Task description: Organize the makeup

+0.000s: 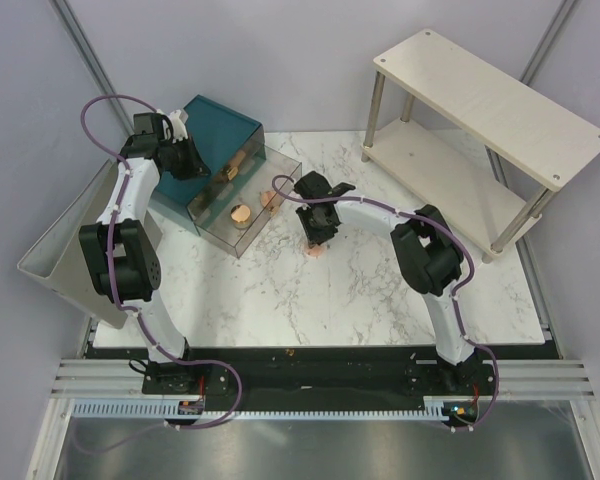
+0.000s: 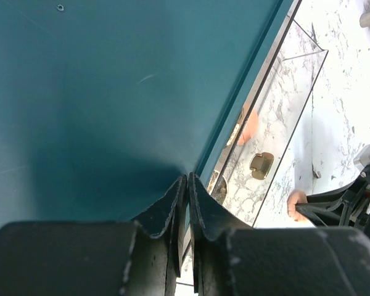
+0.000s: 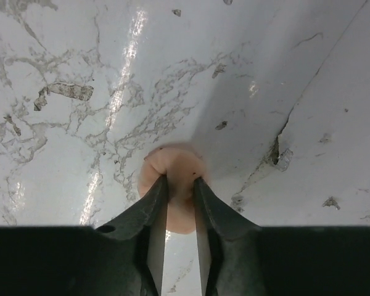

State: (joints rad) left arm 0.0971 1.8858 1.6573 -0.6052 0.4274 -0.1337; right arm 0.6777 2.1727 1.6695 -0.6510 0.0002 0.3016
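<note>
My right gripper [image 1: 318,240] is shut on a flat peach-pink disc [image 3: 176,163] that lies on the marble table; the disc also shows in the top view [image 1: 316,252]. A second peach disc [image 1: 270,198] and the round gold tin [image 1: 240,213] lie in the clear drawers pulled out of the teal box [image 1: 220,125]. My left gripper [image 1: 190,160] is shut and empty, its tips [image 2: 188,180] at the teal box's top near its front edge. The drawer's peach disc [image 2: 250,126] shows in the left wrist view. The tubes are not clearly visible.
A two-tier white shelf [image 1: 490,100] stands at the back right. A grey bin [image 1: 55,265] leans off the table's left edge. The clear drawer walls [image 1: 248,240] reach toward the table's middle, close to my right gripper.
</note>
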